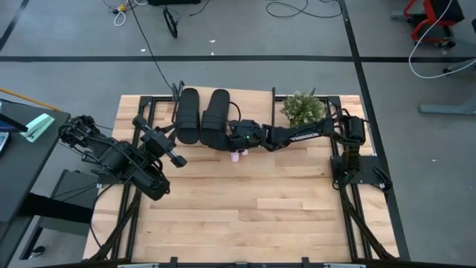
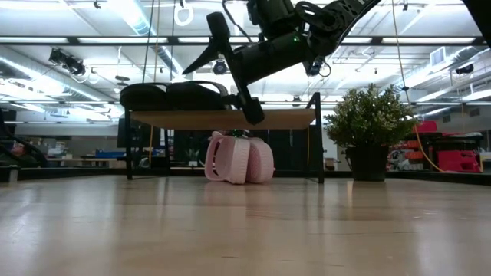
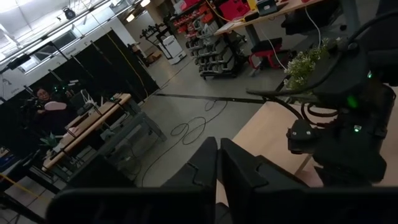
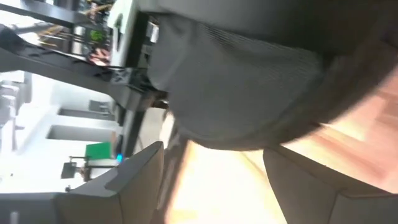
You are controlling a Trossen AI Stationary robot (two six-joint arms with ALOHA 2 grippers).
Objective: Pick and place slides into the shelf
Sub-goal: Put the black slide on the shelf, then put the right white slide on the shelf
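Right gripper (image 1: 239, 136), jaws apart, at the black slides (image 1: 202, 117) on the shelf (image 2: 222, 118); left gripper (image 1: 178, 159), jaws together, hovers nearby.

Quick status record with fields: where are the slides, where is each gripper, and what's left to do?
black slides: both on the shelf top, side by side
pink slides: pair on the table under the shelf
right gripper: open, at the shelf's front edge beside the black slides
left gripper: shut, raised over the table's left part, empty
plant: at the shelf's right end
left to do: nothing visibly loose on the table
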